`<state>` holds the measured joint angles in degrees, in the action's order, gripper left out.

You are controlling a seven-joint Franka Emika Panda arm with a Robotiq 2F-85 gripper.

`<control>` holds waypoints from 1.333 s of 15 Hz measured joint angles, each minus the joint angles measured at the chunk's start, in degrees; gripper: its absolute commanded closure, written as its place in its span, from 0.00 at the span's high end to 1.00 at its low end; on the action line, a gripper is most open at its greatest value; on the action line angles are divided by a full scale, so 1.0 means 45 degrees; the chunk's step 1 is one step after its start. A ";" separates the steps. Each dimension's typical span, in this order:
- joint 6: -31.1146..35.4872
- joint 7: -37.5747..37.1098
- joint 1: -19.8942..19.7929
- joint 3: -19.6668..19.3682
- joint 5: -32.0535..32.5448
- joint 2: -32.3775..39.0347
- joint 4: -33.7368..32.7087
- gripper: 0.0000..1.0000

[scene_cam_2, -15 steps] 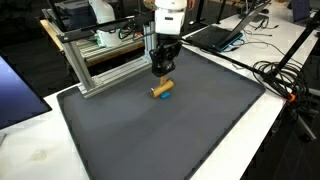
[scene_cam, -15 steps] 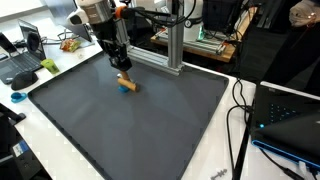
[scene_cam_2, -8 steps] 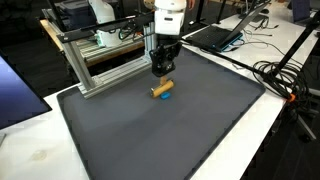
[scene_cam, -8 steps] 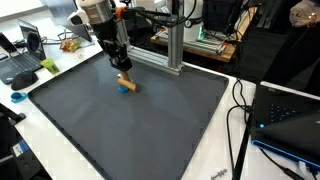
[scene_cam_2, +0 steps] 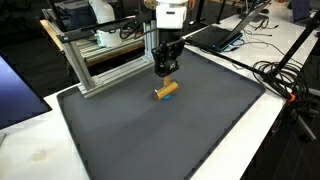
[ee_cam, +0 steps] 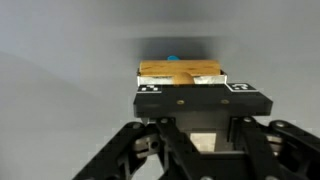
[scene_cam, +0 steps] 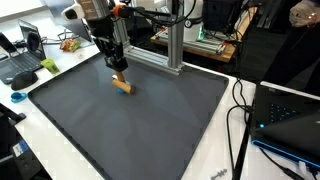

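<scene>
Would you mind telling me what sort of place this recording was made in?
Probably a robotics lab or workshop: a silver aluminium-profile frame stands by the dark grey work mat, an open black laptop sits on the white bench, and black cables trail nearby.

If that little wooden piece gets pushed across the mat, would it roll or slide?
The wooden piece looks round like a peg, so it would probably roll on the flat mat. It seems solid and small, so likely stiff and light.
</scene>
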<state>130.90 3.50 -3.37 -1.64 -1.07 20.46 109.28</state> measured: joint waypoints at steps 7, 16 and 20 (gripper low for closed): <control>0.0053 0.0001 0.0000 0.0019 0.0001 0.0037 -0.0007 0.22; 0.0213 0.0001 0.0021 0.0037 0.0006 0.0151 -0.0133 0.22; 0.0213 0.0001 0.0021 0.0044 0.0006 0.0237 -0.0253 0.22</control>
<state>131.85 3.51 -3.27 -1.44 -1.04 21.53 108.14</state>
